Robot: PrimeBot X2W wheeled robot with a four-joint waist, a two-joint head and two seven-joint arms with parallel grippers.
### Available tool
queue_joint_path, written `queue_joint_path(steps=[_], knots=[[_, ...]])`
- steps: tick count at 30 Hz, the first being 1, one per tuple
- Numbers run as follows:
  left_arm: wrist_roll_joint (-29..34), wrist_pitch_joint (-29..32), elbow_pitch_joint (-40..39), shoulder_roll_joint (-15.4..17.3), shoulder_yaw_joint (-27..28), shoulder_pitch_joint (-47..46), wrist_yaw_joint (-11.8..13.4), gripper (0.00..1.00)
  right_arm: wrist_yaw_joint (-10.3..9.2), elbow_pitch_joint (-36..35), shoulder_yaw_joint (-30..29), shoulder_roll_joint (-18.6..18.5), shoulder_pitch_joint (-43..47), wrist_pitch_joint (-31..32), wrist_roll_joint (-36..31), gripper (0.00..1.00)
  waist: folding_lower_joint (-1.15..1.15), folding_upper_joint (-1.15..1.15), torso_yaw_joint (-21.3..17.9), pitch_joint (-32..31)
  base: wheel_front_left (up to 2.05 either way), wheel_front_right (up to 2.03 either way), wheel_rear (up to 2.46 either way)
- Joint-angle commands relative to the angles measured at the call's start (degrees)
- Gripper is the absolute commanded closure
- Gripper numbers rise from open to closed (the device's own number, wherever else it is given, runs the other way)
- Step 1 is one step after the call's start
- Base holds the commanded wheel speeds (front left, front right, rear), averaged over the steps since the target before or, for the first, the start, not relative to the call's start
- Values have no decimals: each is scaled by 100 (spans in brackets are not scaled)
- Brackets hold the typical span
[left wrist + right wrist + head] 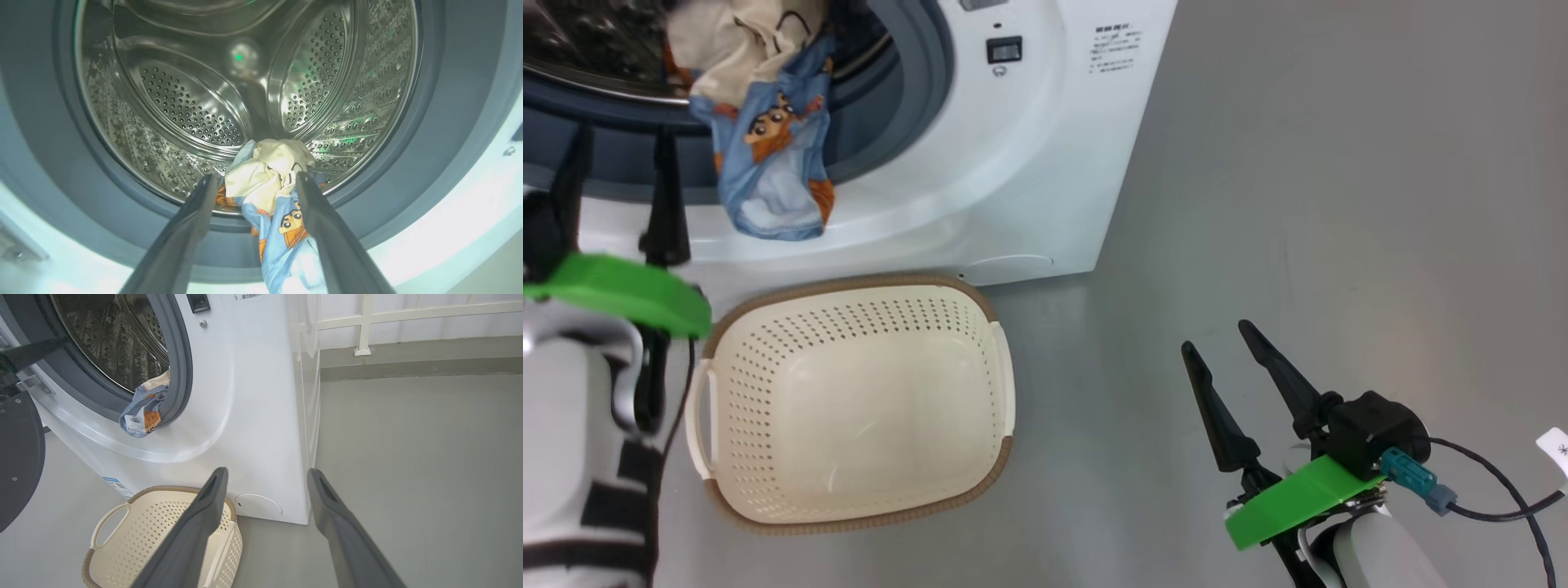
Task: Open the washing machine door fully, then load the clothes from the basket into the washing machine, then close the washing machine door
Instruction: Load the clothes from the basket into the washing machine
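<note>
The washing machine (1029, 163) stands with its black door (16, 457) swung out to the side. The clothes (768, 122), a cream garment and a light blue one with orange cartoon prints, lie on the drum's lip. The blue one hangs out over the rubber ring (915, 98). In the left wrist view the clothes (269, 179) lie just beyond the tips of my left gripper (256, 177), which is open and grips nothing. In the head view the left gripper (621, 135) is just left of them. The basket (849, 282) sits on the floor before the machine with nothing inside. My right gripper (1217, 336) is open over the floor, right of the basket.
Grey floor (1339, 204) spreads to the right of the machine. A white railing (367, 322) runs along the far wall. A black cable (1494, 482) loops from my right wrist. The basket (163, 489) stands close to the machine's lower front (257, 504).
</note>
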Motion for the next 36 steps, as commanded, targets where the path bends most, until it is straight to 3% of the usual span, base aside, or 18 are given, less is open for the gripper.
queue_joint_path(steps=[1,13,21,36], knots=[[-22,-29,-240,211,240,228,37,0,9,-127,112,31,142,-27,12,0,0,0,63,-80,0,0,0],[74,-29,-1262,-19,483,1898,55,0,9,-168,133,19,180,-27,17,0,0,0,100,-102,0,0,0],[13,-29,-1942,-292,681,2832,230,0,9,-162,135,-5,172,-27,28,0,0,0,111,-103,0,0,0],[-44,-29,-2435,-521,727,3562,418,0,9,-133,173,-17,128,-27,43,0,0,0,112,-75,0,0,0]])
